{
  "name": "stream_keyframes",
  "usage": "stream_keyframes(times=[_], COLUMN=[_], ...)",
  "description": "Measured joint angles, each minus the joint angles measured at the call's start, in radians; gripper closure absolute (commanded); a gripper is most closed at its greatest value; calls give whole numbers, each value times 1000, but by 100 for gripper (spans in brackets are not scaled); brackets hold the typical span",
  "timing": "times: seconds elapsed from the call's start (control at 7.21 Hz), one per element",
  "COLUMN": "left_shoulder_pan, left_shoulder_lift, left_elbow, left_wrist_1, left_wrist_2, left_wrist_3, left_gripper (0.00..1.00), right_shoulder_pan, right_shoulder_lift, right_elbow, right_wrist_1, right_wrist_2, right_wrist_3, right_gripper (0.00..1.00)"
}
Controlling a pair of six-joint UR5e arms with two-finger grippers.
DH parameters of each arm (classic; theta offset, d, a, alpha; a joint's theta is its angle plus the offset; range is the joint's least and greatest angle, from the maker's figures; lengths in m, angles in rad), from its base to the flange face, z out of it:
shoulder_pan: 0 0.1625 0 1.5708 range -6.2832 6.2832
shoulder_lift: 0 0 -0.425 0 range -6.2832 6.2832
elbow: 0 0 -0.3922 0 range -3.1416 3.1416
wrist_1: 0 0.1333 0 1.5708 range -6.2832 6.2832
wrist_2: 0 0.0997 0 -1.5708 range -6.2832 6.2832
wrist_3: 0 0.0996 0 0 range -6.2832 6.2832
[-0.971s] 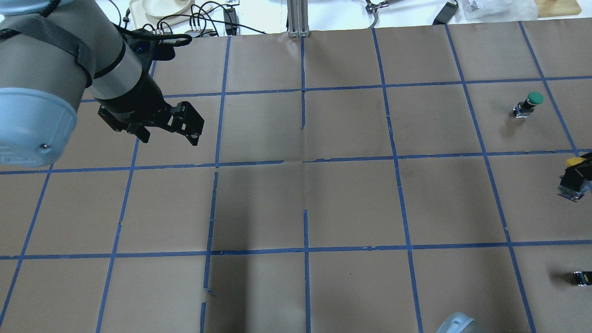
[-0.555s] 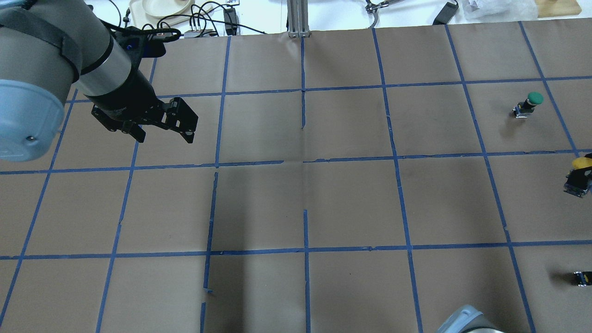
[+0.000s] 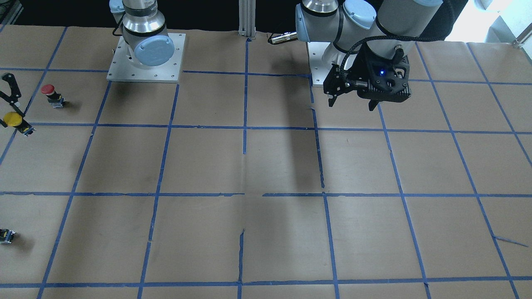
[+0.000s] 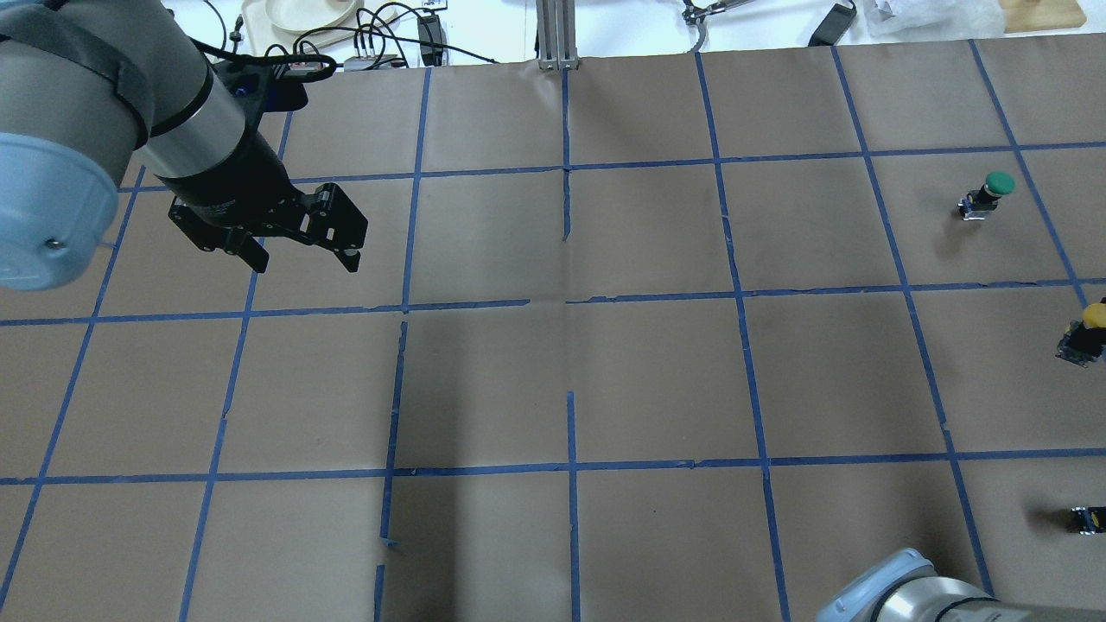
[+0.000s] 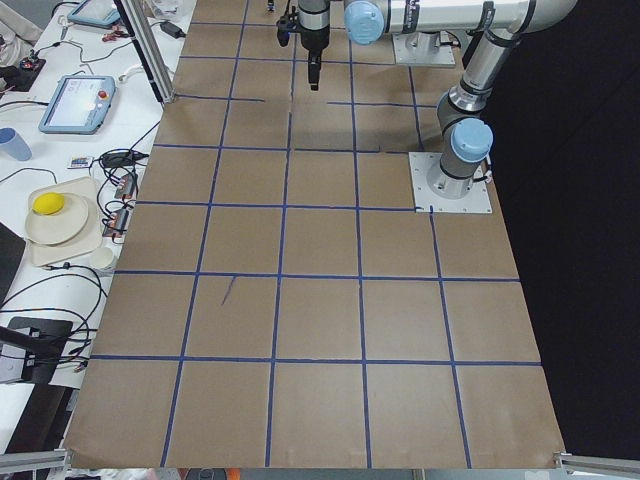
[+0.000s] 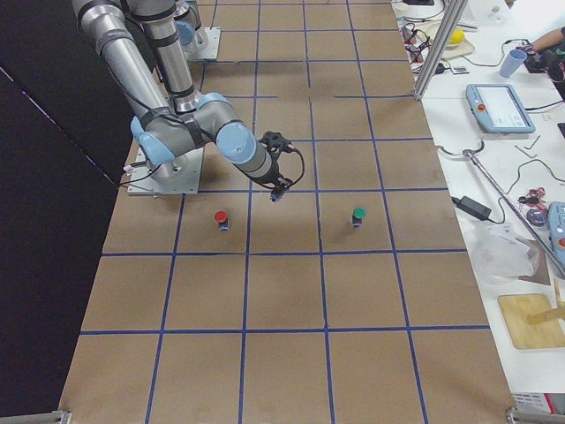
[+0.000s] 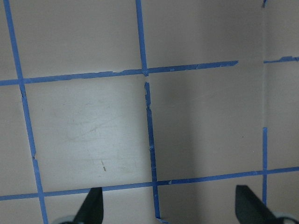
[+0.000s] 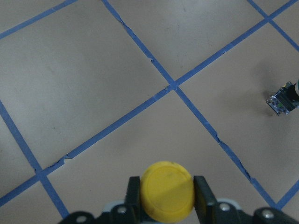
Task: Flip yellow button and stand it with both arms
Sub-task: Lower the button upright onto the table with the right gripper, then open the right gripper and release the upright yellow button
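Observation:
The yellow button [image 8: 167,190] sits between my right gripper's [image 8: 167,198] two black fingers [image 8: 201,193], its cap facing the wrist camera. It shows at the right edge of the overhead view [image 4: 1090,326] and at the left edge of the front view [image 3: 12,119], tilted. The right gripper [image 6: 278,188] is shut on it above the table. My left gripper [image 4: 304,259] is open and empty, hovering far off over the table's other side; it also shows in the front view [image 3: 352,106].
A green-capped button [image 4: 991,192] stands beyond the yellow one. A red-capped button [image 3: 52,94] stands nearer the robot's base. The red-capped button's black base shows at the overhead view's right edge. Brown paper with blue tape lines [image 4: 570,302] covers the table.
The yellow button and the right gripper have moved toward the overhead view's right edge. The left gripper has drifted slightly left and back, still open. More of the right arm's elbow shows at the bottom.

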State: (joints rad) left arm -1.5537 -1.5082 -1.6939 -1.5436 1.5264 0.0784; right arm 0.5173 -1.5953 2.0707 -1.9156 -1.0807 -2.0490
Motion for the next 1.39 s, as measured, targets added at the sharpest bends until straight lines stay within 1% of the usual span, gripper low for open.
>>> stream_keyframes(times=[0.28, 0.55, 0.97, 1.25, 1.39], left_shoulder_pan=[0, 0, -1, -17, -30], left_shoulder_lift=[-1, -1, 0, 13, 18], left_elbow=[10, 11, 12, 13, 15], left_wrist_1=[-10, -12, -12, -11, -10], left_wrist_2=[0, 1, 33, 81, 86], left_wrist_3=[-2, -3, -3, -6, -7], left_gripper=[0, 0, 0, 0, 0], right_shoulder_pan=[-49, -73, -78, -79, -78], right_shoulder_lift=[113, 191, 228, 234, 234], right_elbow=[-9, -12, -15, -11, -9], right_wrist_1=[5, 10, 15, 18, 19], right_wrist_2=[61, 68, 71, 73, 82], right_wrist_3=[-130, -230, -281, -285, -286], right_gripper=[92, 92, 91, 83, 82])
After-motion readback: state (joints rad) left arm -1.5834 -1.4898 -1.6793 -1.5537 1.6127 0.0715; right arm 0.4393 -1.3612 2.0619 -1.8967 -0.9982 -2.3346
